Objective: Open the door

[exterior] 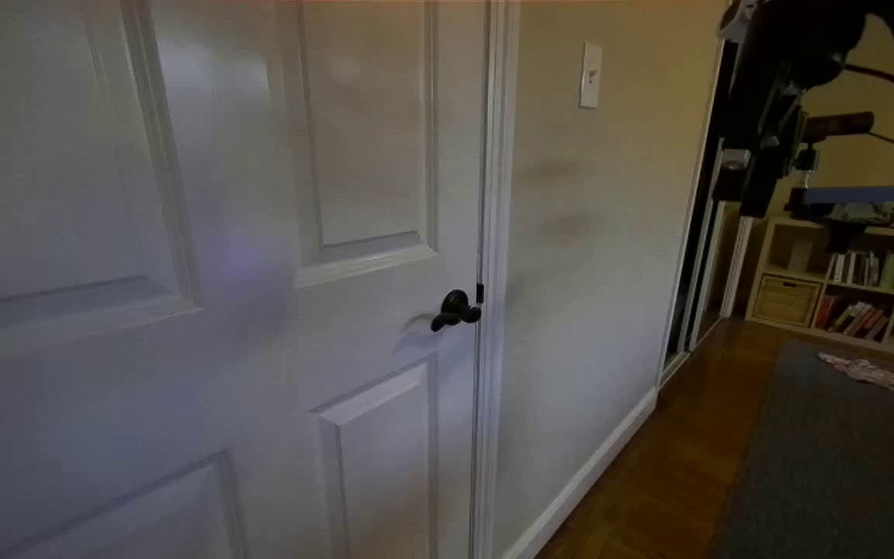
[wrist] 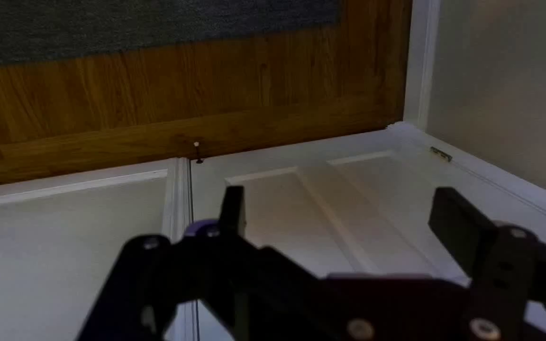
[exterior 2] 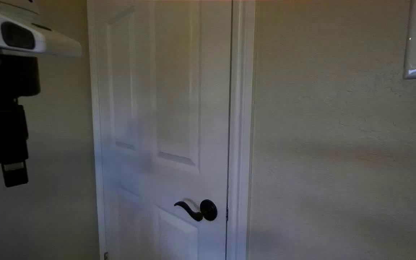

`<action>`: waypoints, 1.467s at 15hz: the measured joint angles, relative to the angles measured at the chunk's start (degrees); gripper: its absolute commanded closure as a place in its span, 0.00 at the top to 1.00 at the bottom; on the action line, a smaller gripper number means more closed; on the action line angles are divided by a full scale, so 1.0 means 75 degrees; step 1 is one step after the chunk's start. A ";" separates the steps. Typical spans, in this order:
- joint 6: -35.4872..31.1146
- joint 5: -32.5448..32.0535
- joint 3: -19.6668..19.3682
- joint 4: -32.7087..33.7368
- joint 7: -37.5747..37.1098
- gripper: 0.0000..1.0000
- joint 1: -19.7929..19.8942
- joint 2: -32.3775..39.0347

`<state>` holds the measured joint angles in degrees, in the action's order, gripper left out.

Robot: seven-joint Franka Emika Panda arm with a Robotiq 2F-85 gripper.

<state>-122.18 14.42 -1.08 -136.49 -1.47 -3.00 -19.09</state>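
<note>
A large white painted door (exterior 2: pixel 146 130) with raised rectangular panels stands closed in its white frame (exterior 2: pixel 242 130), a dark curved lever handle (exterior 2: pixel 208 210) near its edge. Apart from the door, I see a black two-fingered robot gripper (wrist: pixel 341 210) pointing downward, its fingers (wrist: pixel 231 208) spread wide, holding nothing. Beside the door, a cream wall (exterior: pixel 594 256) carries a white rectangular switch plate (exterior: pixel 590 75). In front of the door, a grey rug (wrist: pixel 135 26) lies on brown wooden floor (wrist: pixel 135 94).

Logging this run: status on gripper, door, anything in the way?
Gripper open, empty, apart from handle. Door looks shut. Handle unobstructed in both exterior views.
</note>
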 measured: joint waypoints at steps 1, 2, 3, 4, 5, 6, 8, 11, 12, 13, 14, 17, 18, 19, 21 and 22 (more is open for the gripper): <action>0.0000 0.0000 0.0000 0.0000 0.0000 1.00 0.0000 0.0000; 0.0000 0.0000 0.0000 0.0000 0.0000 1.00 0.0000 0.0000; 0.0000 0.0000 0.0000 0.0000 0.0000 1.00 0.0000 0.0000; 0.0000 0.0000 0.0000 0.0000 0.0000 1.00 0.0000 0.0000; 0.0000 0.0000 0.0000 0.0001 0.0000 1.00 0.0000 0.0000; 0.0000 0.0000 0.0000 0.0001 0.0000 1.00 0.0000 0.0000; 0.0000 0.0000 0.0001 0.0001 0.0000 1.00 0.0002 0.0012; -0.0031 0.0043 0.0003 0.0012 -0.0051 1.00 0.0002 0.0192; -0.0137 0.0066 0.0004 0.0031 -0.0169 1.00 0.0006 0.0324; -0.0309 0.0119 0.0004 0.0074 -0.0341 1.00 0.0017 0.0500; -0.0517 0.0172 0.0005 0.0138 -0.0542 1.00 0.0031 0.0702; -0.1257 0.0358 0.0010 0.0456 -0.1234 1.00 0.0045 0.1424; -0.1509 0.0432 0.0021 0.0598 -0.1475 1.00 0.0045 0.1698; -0.1754 0.0489 0.0042 0.0758 -0.1714 1.00 0.0045 0.1987; -0.2131 0.0587 0.0110 0.1114 -0.2108 1.00 0.0038 0.2567; -0.2291 0.0598 0.0154 0.1313 -0.2305 1.00 0.0031 0.2860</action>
<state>-139.36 18.91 0.07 -126.64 -18.76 -2.77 2.35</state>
